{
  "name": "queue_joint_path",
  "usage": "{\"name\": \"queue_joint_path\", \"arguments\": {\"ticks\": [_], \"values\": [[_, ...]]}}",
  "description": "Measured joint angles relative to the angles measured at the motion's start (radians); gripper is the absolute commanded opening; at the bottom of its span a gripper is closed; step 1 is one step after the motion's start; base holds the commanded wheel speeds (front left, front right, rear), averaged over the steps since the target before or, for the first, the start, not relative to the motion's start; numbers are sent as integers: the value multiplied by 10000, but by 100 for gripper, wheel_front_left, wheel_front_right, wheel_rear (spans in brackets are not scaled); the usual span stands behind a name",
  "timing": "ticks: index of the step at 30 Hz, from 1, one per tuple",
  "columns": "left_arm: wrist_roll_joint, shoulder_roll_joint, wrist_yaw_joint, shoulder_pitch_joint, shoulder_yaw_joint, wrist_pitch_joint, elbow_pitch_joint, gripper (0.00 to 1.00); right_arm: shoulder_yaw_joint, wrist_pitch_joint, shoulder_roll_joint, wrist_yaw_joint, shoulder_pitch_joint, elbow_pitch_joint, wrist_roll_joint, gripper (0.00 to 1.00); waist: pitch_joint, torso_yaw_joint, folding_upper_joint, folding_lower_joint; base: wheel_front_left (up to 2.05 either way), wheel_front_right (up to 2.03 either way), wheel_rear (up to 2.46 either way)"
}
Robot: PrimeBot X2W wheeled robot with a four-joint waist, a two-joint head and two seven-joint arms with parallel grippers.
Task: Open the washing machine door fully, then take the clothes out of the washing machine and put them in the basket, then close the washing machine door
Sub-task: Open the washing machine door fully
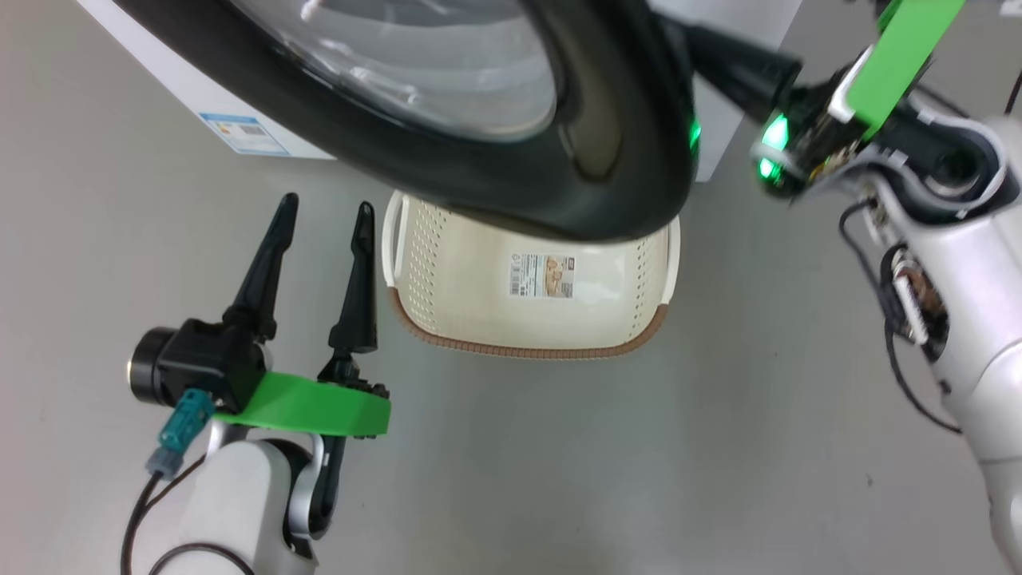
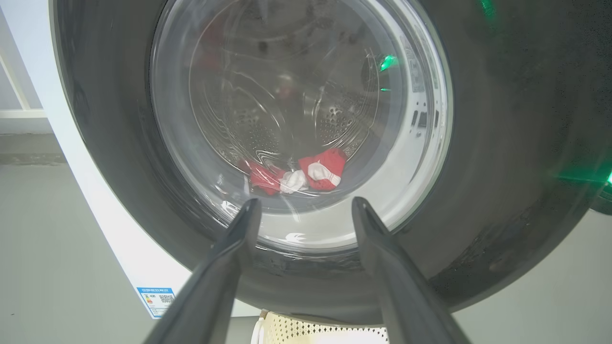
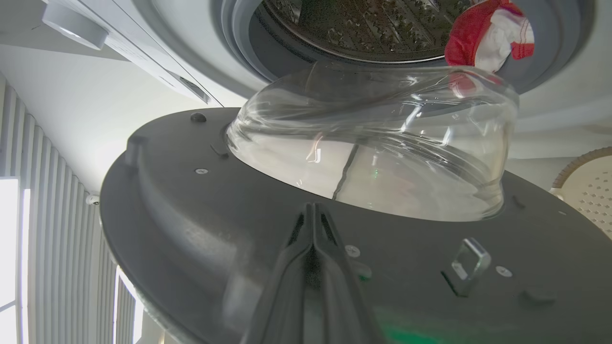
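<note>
Door [image 1: 631, 144] ajar, glass bowl [image 3: 382, 157] toward the drum [image 3: 363, 28]

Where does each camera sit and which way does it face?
Head view: from the head, down onto basket and washing machine door; open left gripper, right arm show.
Left wrist view: faces the door's outer glass, clothes behind it; own spread fingers.
Right wrist view: faces the door's inner side and drum; shut right gripper.
Shared: both wrist views see door and clothes.
</note>
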Motion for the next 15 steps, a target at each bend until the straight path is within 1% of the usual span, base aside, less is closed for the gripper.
{"name": "queue_joint_path", "arguments": {"ticks": [5,9,15], "values": [[-98,0,2,45,29,0,8,100,479,-81,-88,0,605,-362,123,0,-291,53,0,0,0,0,0],[-176,0,86,366,65,0,12,100,813,-213,-178,0,1031,-629,247,0,-548,130,0,0,0,0,0],[-261,2,88,598,65,0,17,100,1202,-401,-378,0,1575,-928,581,0,-894,374,0,0,0,0,0]]}}
